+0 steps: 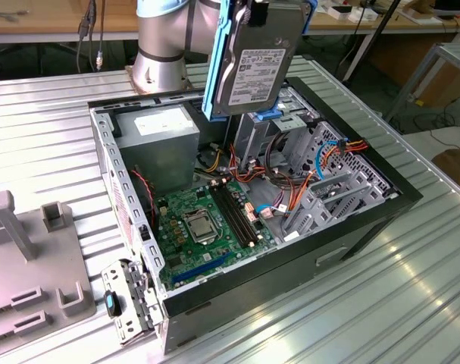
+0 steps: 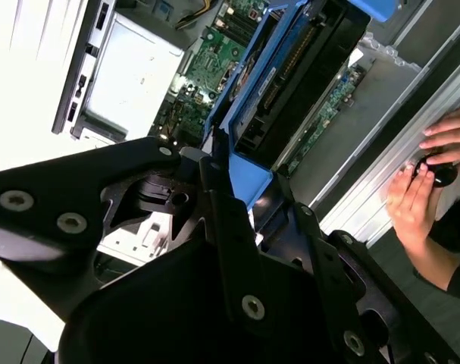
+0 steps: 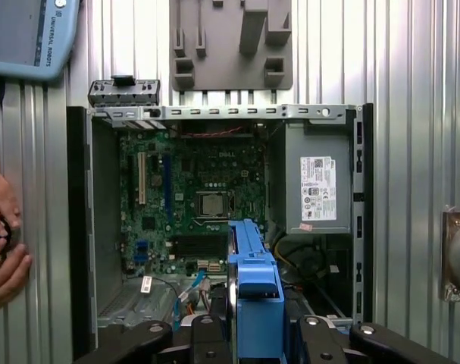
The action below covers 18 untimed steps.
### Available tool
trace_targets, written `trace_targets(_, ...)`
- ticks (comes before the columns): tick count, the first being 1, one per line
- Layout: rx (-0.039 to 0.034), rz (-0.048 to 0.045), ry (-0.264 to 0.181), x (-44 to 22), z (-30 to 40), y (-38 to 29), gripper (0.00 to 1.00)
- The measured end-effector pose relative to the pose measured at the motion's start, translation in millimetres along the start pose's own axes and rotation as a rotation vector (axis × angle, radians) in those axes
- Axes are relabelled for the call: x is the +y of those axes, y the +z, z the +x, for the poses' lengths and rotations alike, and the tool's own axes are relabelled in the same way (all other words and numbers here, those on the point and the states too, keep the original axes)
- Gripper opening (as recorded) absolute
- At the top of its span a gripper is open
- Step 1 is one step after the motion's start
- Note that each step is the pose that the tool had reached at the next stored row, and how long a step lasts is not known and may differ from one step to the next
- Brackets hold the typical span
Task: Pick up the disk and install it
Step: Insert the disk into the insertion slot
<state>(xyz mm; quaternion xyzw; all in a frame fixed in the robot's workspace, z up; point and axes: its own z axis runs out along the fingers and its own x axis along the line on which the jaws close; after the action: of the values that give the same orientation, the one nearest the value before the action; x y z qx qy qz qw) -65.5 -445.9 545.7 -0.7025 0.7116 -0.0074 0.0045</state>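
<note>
Counting first, we find one flat rectangular grey metal hard drive framed by bright blue plastic rails, the disk [image 1: 256, 57]. There is also one black metal gripper [image 3: 256, 330] and one open black and silver computer case [image 1: 381, 205]. Inside the case we count one green motherboard [image 1: 207, 227], one grey power-supply box with a white label [image 1: 158, 140] and one silver drive cage [image 1: 248, 144]. One pale grey moulded fixture plate [image 1: 25, 265] lies on the ribbed metal table [image 1: 351, 311] toward the exterior view's left, apart from the case. Two hands of a person [image 2: 411, 208] rest at the table edge beside the case wall, closed around a small black object.

We see the jaws closed tight on the disk. In the first wrist view the two black fingers [image 3: 207, 334] stand on either side of the blue rail, pressed against it with no gap. In the second wrist view they grip the blue frame of the disk [image 2: 305, 68] in the same way.

We see the disk held in the air on edge, slightly tilted, with its labelled face toward the exterior view's camera. It hangs over the far part of the case, above the drive cage and to the right of the power-supply box. We cannot tell whether its lower edge touches the cage.
</note>
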Motion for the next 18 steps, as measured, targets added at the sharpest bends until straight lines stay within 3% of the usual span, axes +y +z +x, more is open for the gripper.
trace_targets(5, 0.0003, 0.0094, 0.0, -7.3, 1.7, 3.5, 0.37)
trace_targets(8, -0.0024, 0.0201, 0.0, -8.3, 10.1, 7.5, 0.37)
trace_targets(10, -0.004, 0.02, 0.0, -9.4, 26.7, 9.3, 0.37)
trace_targets(13, -0.0039, 0.0201, 0.0, -9.6, 39.6, 11.2, 0.37)
trace_targets(16, -0.0042, 0.0202, 0.0, -11.3, 48.6, 14.2, 0.37)
trace_targets(18, -0.0037, 0.0201, 0.0, -16.8, 49.6, 15.7, 0.37)
